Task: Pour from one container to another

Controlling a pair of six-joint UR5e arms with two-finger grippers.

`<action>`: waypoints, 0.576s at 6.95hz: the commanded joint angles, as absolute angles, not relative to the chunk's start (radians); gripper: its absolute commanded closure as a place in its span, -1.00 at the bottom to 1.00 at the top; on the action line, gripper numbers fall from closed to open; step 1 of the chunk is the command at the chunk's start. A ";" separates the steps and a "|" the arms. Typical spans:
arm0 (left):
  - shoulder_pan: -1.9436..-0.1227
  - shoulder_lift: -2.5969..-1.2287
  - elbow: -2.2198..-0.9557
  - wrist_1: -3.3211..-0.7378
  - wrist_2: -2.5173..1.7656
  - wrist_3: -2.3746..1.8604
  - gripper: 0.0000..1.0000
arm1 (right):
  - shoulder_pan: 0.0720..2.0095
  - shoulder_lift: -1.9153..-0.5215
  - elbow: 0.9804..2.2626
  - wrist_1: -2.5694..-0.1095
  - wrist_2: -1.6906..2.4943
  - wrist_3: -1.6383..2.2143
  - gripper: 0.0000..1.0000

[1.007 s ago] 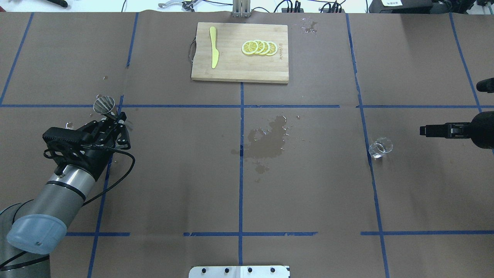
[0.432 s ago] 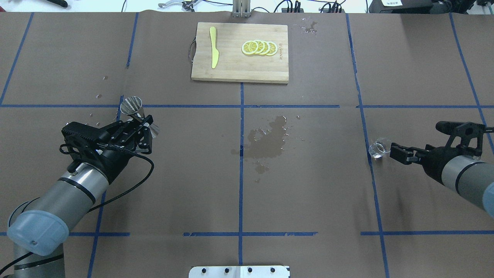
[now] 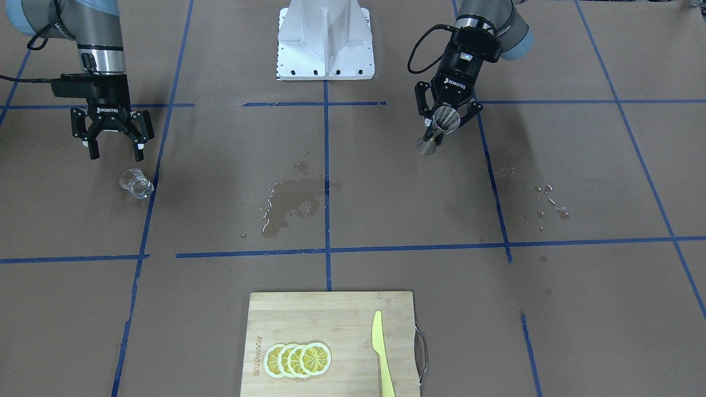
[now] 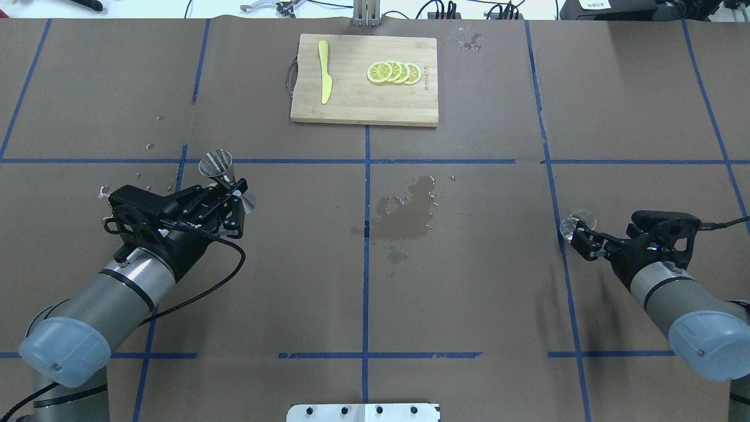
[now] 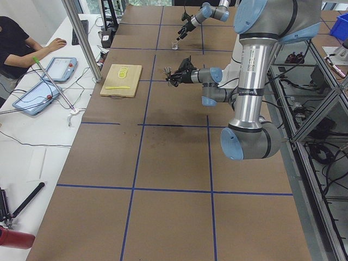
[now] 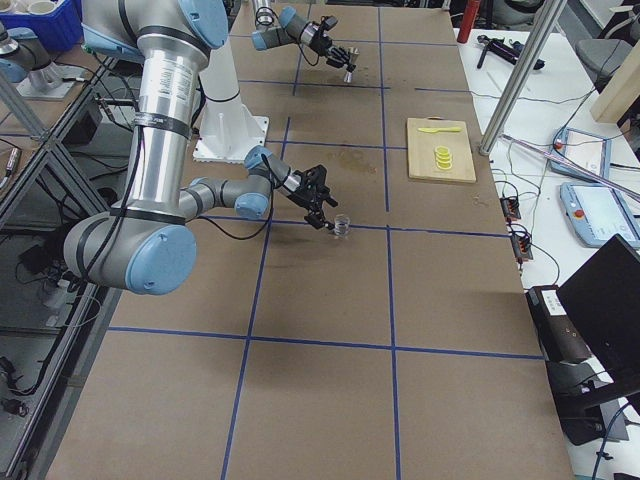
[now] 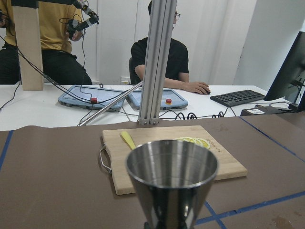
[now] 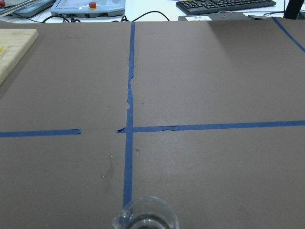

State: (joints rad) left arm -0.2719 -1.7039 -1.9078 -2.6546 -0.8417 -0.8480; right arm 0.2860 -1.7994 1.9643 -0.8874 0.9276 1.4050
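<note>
— Where is the jigger [image 3: 446,118]?
— On the desk's [image 3: 551,331] left side, lifted clear of it with its mouth up. The left tool [image 3: 439,131] pinches it at the narrow waist.
— And the glass cup [image 3: 136,183]?
— It stands on the desk at the right. The right tool [image 3: 117,156] has its fingers spread, tips just beside the cup and not around it.
— Between them?
— A wet patch [image 3: 289,204]. At the far edge lies a cutting board [image 3: 342,320] with lemon slices [image 3: 298,359] and a yellow knife [image 3: 381,353].
</note>
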 commanded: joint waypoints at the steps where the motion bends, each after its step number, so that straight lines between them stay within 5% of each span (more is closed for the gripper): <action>1: -0.272 -1.704 -1.901 -2.660 -0.844 -0.847 1.00 | 0.252 -1.726 1.812 -0.809 0.810 1.396 -0.97; 4: -0.268 -1.706 -1.882 -2.660 -0.844 -0.847 1.00 | 0.245 -1.668 1.732 -0.807 0.773 1.397 -0.97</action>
State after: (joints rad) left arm -0.2699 -1.7049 -1.8900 -2.6598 -0.8437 -0.8468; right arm 0.2466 -1.6960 1.7701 -0.8086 0.7871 1.3974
